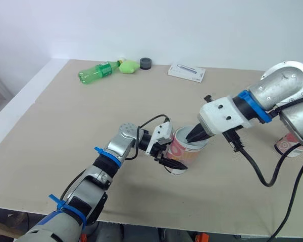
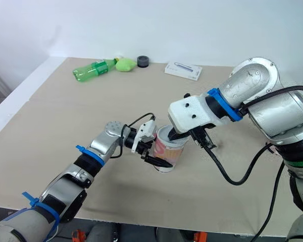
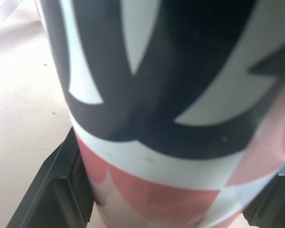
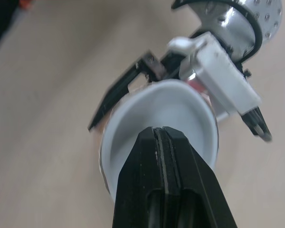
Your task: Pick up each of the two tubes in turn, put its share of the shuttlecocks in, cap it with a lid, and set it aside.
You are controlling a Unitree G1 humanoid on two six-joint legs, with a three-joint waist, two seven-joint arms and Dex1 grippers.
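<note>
A tube (image 1: 184,154) patterned in pink, white and black stands upright in the middle of the table (image 1: 65,126). My left gripper (image 1: 172,162) is part open around its lower part, one black finger (image 3: 52,190) on each side of the tube (image 3: 156,95). My right gripper (image 1: 194,136) is shut, its fingers (image 4: 164,142) pressed together with the tips at the tube's white, dished top (image 4: 133,128). I cannot tell whether that white surface is a lid or the tube's inside. Another pink and white tube (image 1: 287,146) stands at the right edge, partly hidden behind my right arm.
Along the table's back lie a green plastic bottle (image 1: 97,72), a yellow-green object (image 1: 128,66), a small black ring (image 1: 145,63) and a flat white box (image 1: 187,72). The table's front edge (image 1: 141,222) is close to my left arm.
</note>
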